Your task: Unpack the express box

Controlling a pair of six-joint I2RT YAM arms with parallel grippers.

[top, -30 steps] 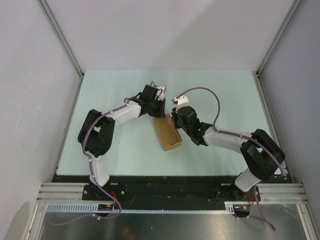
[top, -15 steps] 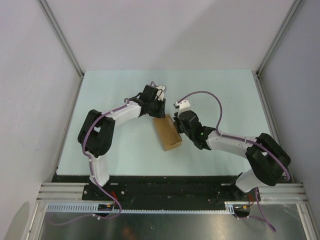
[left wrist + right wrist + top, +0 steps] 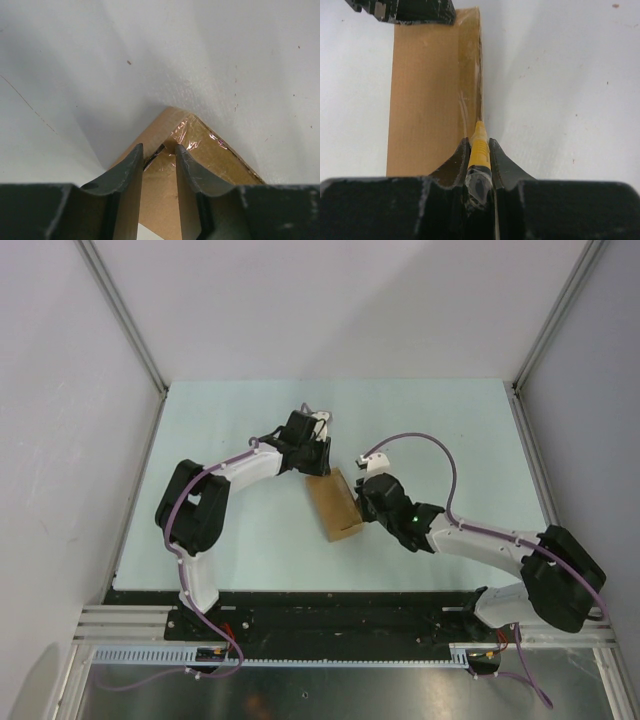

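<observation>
Right gripper is clamped tight on the knife, tip at the box's right side seam. Over the last second it drew back along that edge toward the near end, so the seam cut is likely progressing; lid still down. Box lies mid-table, between the arms. At its far end the left gripper hasn't moved, jaws a narrow slit apart with nothing between, over the taped corner, probably steadying it.

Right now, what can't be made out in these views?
- Express box contents: it looks shut in every view.
- Utility knife blade tip: too small against the box edge in the right wrist view; in the top view the right tool covers the knife.
- Left tool contact with the box: the fingers' undersides are hidden in the left wrist view.
</observation>
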